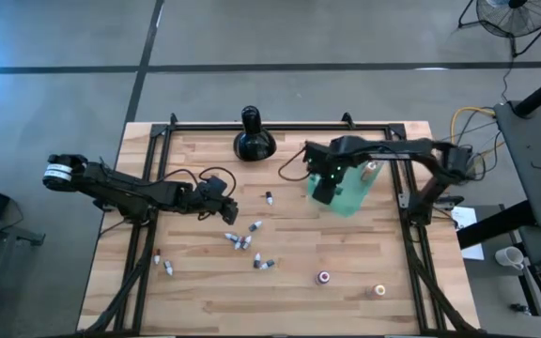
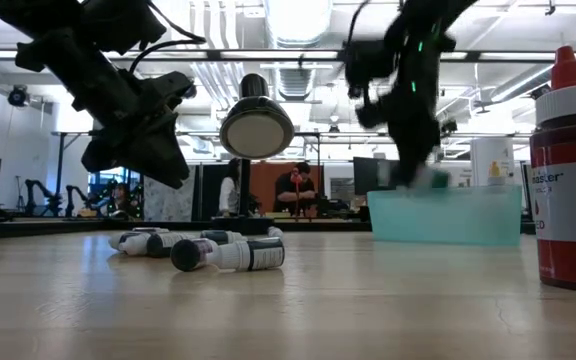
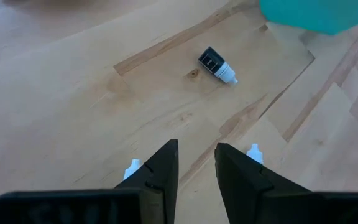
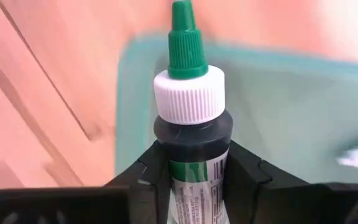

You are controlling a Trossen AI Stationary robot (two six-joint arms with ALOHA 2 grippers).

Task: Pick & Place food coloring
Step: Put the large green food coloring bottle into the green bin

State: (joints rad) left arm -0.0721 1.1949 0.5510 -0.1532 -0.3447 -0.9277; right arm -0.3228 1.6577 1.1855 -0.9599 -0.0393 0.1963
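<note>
Food coloring bottles lie scattered across the wooden table [image 1: 195, 282], while one green-tipped bottle [image 4: 190, 118] sits clenched between the fingers of the right gripper [image 1: 325, 191], poised over the near-left part of the teal tray [image 1: 357, 199] on the table's far right. The right wrist view shows the dark bottle with its white collar and green nozzle standing upright between the two fingers, the tray's floor behind it.

At mid-table, the left gripper [image 1: 225, 212] hangs above the wood just left of a loose cluster of small white-and-dark vials [image 1: 240, 240]. Its fingers [image 3: 163, 174] stand slightly parted and hold nothing; two white vial tips peek out on either side of them in the left wrist view, and a lone dark vial [image 3: 217, 65] lies farther off on the boards.

More vials lie near the table's near-left edge [image 1: 164, 264]. A red-capped bottle [image 1: 324, 277] and an orange-capped bottle [image 1: 379, 291] stand upright near the near-right corner. A black bulbous long-necked object [image 1: 253, 138] rests at the far edge.

In the low view, the red bottle [image 2: 571, 180] looms at right, with people visible in the room behind.
</note>
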